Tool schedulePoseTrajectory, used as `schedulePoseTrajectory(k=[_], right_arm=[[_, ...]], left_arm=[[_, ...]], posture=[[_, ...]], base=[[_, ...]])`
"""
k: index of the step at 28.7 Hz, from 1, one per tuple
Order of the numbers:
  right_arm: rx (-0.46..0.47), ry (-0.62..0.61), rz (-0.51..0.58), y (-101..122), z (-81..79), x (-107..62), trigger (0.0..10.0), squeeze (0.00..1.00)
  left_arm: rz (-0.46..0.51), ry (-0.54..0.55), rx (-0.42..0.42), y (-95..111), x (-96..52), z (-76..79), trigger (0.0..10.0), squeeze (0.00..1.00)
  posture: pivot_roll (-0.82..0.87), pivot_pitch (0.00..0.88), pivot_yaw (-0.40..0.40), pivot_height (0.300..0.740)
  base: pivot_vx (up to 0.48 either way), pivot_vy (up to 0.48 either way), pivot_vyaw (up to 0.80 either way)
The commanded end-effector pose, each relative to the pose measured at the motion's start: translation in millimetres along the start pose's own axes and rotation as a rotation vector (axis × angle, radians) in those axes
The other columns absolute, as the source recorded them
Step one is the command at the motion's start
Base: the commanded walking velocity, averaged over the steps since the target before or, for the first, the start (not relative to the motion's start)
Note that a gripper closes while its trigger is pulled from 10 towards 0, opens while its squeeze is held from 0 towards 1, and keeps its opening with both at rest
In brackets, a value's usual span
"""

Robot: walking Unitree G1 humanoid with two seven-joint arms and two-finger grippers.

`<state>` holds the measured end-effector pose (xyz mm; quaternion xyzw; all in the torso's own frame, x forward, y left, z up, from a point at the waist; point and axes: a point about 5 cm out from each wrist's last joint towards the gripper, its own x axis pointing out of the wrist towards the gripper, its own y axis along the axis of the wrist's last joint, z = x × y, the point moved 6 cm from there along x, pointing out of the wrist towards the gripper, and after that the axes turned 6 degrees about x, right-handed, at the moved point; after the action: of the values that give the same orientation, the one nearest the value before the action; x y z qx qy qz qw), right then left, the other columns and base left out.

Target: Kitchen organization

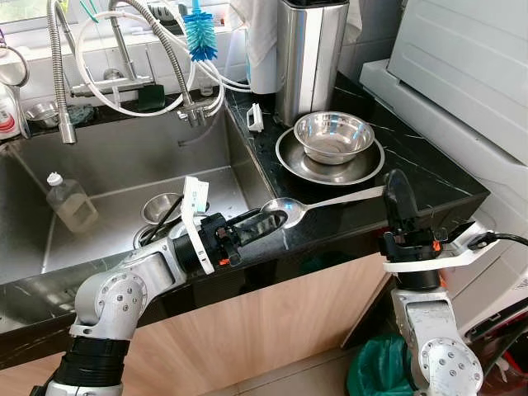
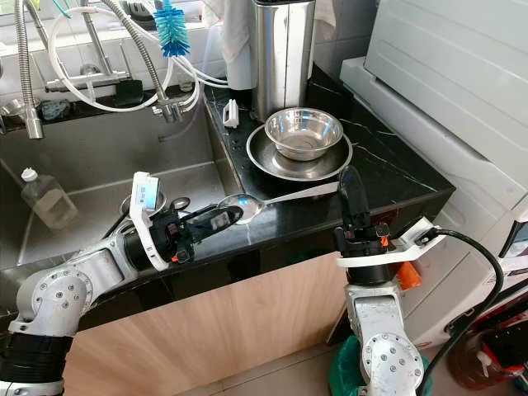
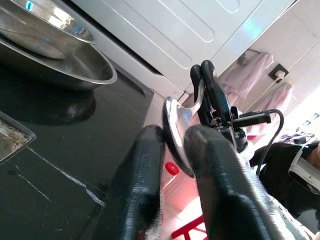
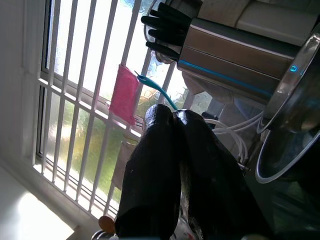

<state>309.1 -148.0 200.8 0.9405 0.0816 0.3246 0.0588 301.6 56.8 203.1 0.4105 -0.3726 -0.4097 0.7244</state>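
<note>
A long steel spoon [image 1: 330, 200] hangs level over the front edge of the black counter [image 1: 429, 173]. My left gripper [image 1: 266, 221] is shut on the spoon's bowl, and the left wrist view shows the bowl [image 3: 176, 120] pinched between both fingers. My right gripper [image 1: 394, 183] points upward and is shut on the tip of the handle. Just behind the spoon, a steel bowl [image 1: 334, 136] sits in a steel plate [image 1: 363, 169] on the counter.
The steel sink [image 1: 124, 148] on the left holds a clear bottle [image 1: 70, 202] and a small steel cup [image 1: 161, 208]. A tall steel canister [image 1: 309, 58] stands behind the plate. A white appliance [image 1: 470, 66] borders the counter on the right. A green bag [image 1: 375, 367] lies on the floor.
</note>
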Motion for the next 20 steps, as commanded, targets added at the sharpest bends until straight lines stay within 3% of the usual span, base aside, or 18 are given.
schedulePoseTrajectory(k=[1,12,13,14,20], right_arm=[[-0.001,0.039,-0.014,-9.4,-8.4,6.5,10.0,0.0],[-0.053,0.021,-0.045,-16.4,-5.2,7.5,10.0,0.0],[-0.054,0.021,-0.045,-16.8,-5.0,7.4,10.0,0.62],[-0.053,0.023,-0.046,-17.2,-5.3,7.4,10.0,1.0],[-0.055,0.048,-0.065,-21.7,-9.6,6.8,10.0,1.0]], left_arm=[[-0.006,-0.018,0.021,3.2,0.0,4.7,0.0,0.0],[0.001,-0.007,0.025,4.5,-1.5,3.7,0.0,0.0],[0.002,-0.006,0.024,4.8,-1.5,3.9,0.0,0.0],[0.004,-0.006,0.025,5.1,-1.5,4.1,0.0,0.0],[0.035,0.013,0.011,9.7,-2.1,1.5,0.0,0.0]], posture=[[0.06,0.04,0.037,0.74],[0.06,0.04,0.037,0.74],[0.06,0.04,0.037,0.74],[0.06,0.04,0.037,0.74],[0.06,0.04,0.041,0.74]], base=[[0.0,0.0,0.0],[0.0,0.0,0.0],[0.0,0.0,0.0],[0.0,0.0,0.0],[0.0,0.0,0.0]])
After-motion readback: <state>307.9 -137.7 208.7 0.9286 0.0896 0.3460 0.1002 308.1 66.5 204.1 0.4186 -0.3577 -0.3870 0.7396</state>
